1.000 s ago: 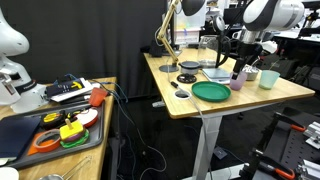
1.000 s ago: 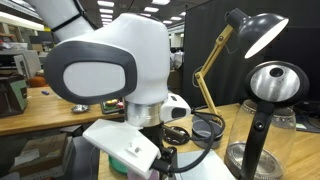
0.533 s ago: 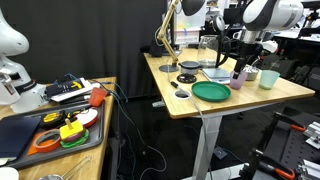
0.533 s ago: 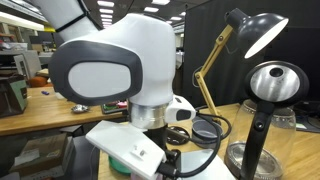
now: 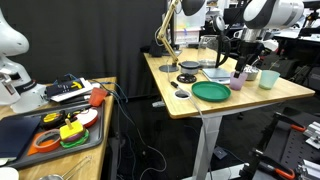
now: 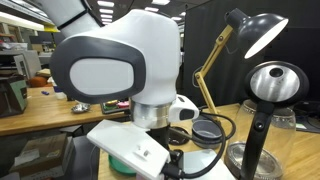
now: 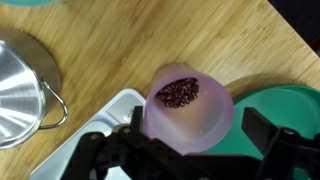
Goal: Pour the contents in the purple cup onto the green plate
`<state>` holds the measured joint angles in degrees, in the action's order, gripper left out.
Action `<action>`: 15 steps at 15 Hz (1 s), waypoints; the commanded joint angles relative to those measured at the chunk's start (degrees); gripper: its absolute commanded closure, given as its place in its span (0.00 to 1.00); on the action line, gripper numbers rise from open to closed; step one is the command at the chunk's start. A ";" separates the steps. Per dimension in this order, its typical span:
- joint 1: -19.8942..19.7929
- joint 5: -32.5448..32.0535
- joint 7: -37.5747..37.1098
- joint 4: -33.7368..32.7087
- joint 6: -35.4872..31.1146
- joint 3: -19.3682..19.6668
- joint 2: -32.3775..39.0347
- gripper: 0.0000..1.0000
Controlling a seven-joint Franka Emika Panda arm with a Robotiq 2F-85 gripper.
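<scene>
In the wrist view the purple cup (image 7: 188, 108) stands upright on the wooden table, with small dark contents (image 7: 178, 93) at its bottom. My gripper (image 7: 197, 128) is open, and its dark fingers (image 7: 262, 130) stand on either side of the cup with gaps showing. The green plate (image 7: 292, 104) lies just right of the cup. In an exterior view the gripper (image 5: 242, 66) hangs over the purple cup (image 5: 239, 78), with the green plate (image 5: 211, 92) beside it near the table's front edge.
A steel pot (image 7: 18, 85) and a white tray (image 7: 98, 128) lie left of the cup. A mint cup (image 5: 268, 78), black discs (image 5: 187, 79) and a desk lamp (image 5: 166, 30) share the table. The arm's white joint (image 6: 115, 70) fills an exterior view.
The arm's white joint has shifted slightly to the right in an exterior view. The cup, plate and open jaws look the same.
</scene>
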<state>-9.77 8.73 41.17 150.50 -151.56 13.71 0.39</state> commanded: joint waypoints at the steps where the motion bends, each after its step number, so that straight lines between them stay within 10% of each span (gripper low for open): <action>1: -1.35 1.74 4.91 -0.85 3.65 -0.31 -1.19 0.00; 15: -1.94 4.02 8.94 -5.62 10.43 -0.10 1.53 0.00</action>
<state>-11.02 11.00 48.81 147.19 -143.83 14.35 0.44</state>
